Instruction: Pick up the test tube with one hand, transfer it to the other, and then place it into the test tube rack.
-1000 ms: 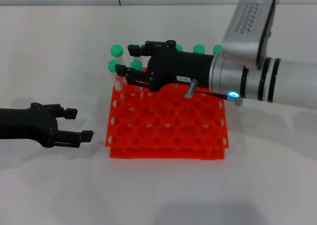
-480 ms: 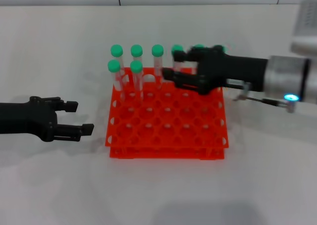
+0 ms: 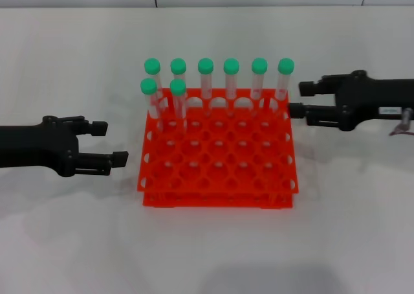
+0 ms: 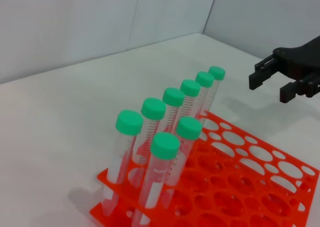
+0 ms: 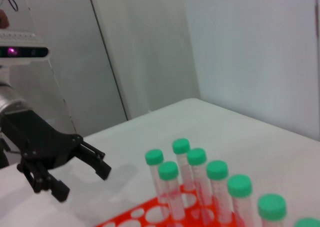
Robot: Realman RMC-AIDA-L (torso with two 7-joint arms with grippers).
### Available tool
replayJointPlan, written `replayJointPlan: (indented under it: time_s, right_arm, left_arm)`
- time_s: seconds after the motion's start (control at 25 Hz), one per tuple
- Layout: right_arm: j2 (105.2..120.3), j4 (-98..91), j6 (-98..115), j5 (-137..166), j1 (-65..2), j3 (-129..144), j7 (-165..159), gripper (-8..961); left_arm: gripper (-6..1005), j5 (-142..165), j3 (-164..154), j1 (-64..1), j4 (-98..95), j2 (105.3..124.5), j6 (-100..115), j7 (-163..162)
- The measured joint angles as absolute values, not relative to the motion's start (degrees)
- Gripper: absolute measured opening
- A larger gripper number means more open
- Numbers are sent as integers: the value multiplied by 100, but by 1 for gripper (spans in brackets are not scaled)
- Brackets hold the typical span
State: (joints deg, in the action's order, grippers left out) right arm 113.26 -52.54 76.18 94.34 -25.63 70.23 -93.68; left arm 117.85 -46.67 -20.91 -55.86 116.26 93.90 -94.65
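Glossy orange-red plastic test tube rack (image 3: pixel 217 171); clear plastic tubes, matt green caps (image 3: pixel 206 66); matt white counter (image 3: pixel 77 242).

The test tube rack (image 3: pixel 218 158) stands on the desk (image 3: pixel 213 255) between the left gripper (image 3: pixel 113 145) and right gripper (image 3: pixel 299 98), with eight tubes along its far rows.

No words or numbers can be read anywhere. A small white label (image 3: pixel 389 111) sits on the side of the right gripper (image 3: pixel 301 97), to the right of the rack (image 3: pixel 217 171), but its print is too small to make out. The tubes (image 4: pixel 170 122) standing in the rack carry fine graduation marks down their clear walls, seen best in the left wrist view, and any figures beside those marks are too faint to read.
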Motion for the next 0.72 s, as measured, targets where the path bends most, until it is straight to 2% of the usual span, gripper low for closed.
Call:
replayJointPlan:
  time_s: [0.24,0.72]
  right_arm:
    - [11133,-5256,7844,9570,-2560,6932,-9370,527]
    - [11122,-5256,7891,9652,-2557,6921,-9338,527]
  left_arm:
    - [879,11677,-4667,-2069,-5557,11656,9450,-9411]
    - [879,11480,-4667,-1941,-5545,11663,9466,-9276]
